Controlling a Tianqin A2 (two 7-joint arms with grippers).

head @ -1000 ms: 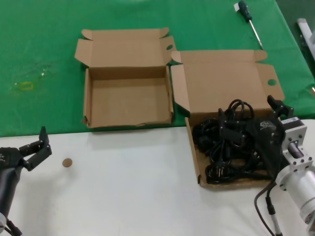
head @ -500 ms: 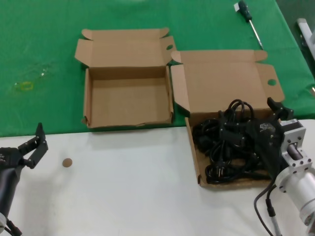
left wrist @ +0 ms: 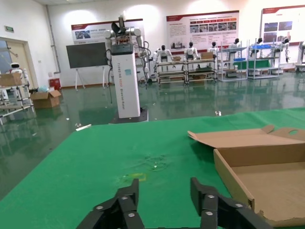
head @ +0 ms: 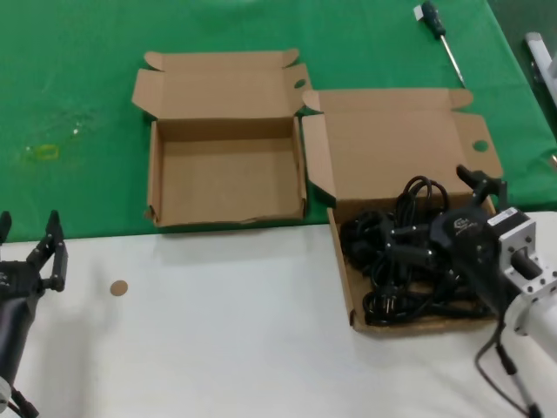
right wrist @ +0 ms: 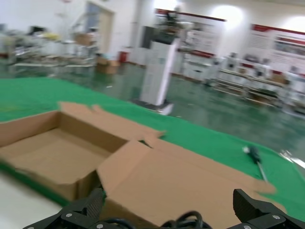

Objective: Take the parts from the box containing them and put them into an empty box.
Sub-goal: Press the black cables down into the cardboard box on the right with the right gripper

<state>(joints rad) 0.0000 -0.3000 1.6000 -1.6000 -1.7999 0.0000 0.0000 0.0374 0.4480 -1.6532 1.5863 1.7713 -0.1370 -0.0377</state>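
The cords [head: 409,261] lie in a tangled black heap in the full box [head: 344,261], which sits on the white table [head: 226,348] at the robot's right, its lid [head: 396,144] folded back onto the green cloth [head: 70,70]. The right gripper [head: 439,213] hangs over the heap, toward its right side, with its fingers spread wide: one fingertip [head: 402,254] is above the loops near the middle of the pile, the other [head: 466,177] is up near the back right corner of the box. Nothing is held between them; most of the cords lie to the left of and beneath the gripper. In the right wrist view the two fingers [right wrist: 78,212] stand far apart, with a cord loop [right wrist: 183,222] showing low between them and the lid [right wrist: 181,183] rising behind.

The empty box [head: 153,174] sits on the cloth, just left of the full one and a little farther back; their neighbouring walls are close together.

The left gripper [head: 30,248] hovers over the table's left edge, well away from both boxes, fingers parted and holding nothing. A small brown disc [head: 118,287] lies on the table near it. A screwdriver [head: 439,35] lies on the cloth beyond the full box.
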